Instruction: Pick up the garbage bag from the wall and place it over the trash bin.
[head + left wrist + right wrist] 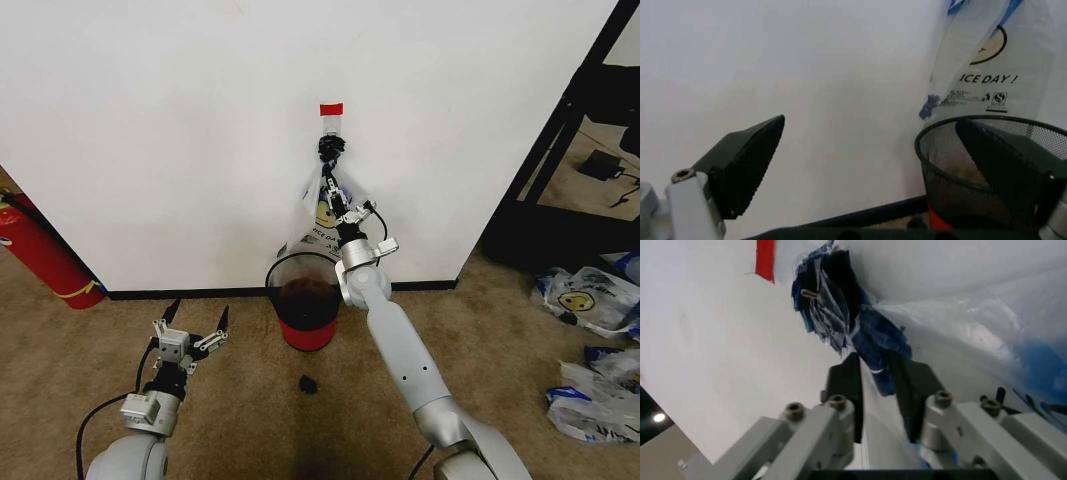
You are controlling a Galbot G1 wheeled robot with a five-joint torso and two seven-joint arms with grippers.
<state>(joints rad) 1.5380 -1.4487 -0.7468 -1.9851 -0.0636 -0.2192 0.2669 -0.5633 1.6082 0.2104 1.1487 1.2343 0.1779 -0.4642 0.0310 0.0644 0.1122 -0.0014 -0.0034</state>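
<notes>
Right claw (336,203): raised to the wall, fingers narrowed around the gathered blue handle of the garbage bag (318,222) just under the hook; in the right wrist view a thin fold of plastic lies between the two black fingers (910,390), so it reads as gripping the bag, though how firmly I cannot tell.
Garbage bag from the right claw: the handle knot (840,315) sits just ahead of the fingertips; the body hangs straight below the claw, flat against the wall.
Long axis: vertical, from the hook (331,146) down to the bin's rim.
Key relation: the handle is looped over the hook directly beyond the claw, so freeing it likely calls for a lift up and away from the wall.
Trash bin (285,272): on the floor below the right claw, touching or just off the wall, with the bag's lower end at its back rim.
Left claw (196,323): well above the carpet, fingers spread wide and empty; the bin lies ahead and to its right, well farther from the handle than the right claw.
Nearer arm: right.
Surface: beige carpet (240,400); a small dark scrap (306,382) lies before the bin.
Room: white wall (180,130), red tape (331,108) above the hook, a fire extinguisher (40,250) far left, loose bags (585,300) far right.
</notes>
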